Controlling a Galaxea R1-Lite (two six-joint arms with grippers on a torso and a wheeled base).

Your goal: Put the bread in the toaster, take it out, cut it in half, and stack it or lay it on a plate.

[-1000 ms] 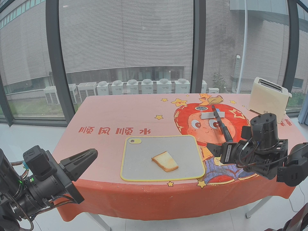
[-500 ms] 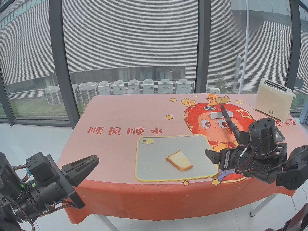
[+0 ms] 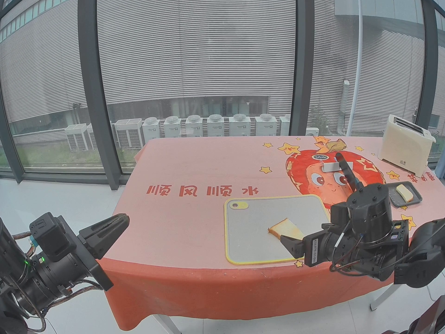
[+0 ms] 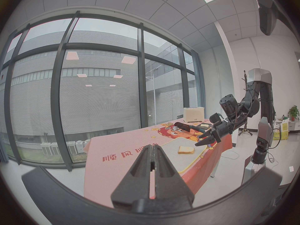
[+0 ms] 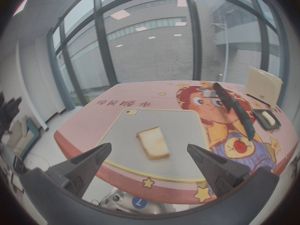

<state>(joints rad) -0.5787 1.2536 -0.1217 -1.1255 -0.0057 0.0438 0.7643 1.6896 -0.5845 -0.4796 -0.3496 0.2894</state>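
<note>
The right tool (image 5: 148, 146) hangs released, jaws spread wide, at the pink-clothed counter's (image 3: 185, 228) near edge. Just ahead of it, the pale toasted bread slice (image 3: 286, 228) lies flat on the grey, yellow-rimmed cutting board (image 3: 255, 219). The left tool (image 4: 152, 147) is clenched, well apart from both.

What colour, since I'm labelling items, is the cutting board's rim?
Yellow, around a grey cutting board; clearest in the right wrist view.

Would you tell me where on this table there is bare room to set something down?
Free: the table left of the board and behind it. Also the board left of the bread. Crowded: the right end, with knife, tray, toaster and the open right pincer by the bread.
</note>
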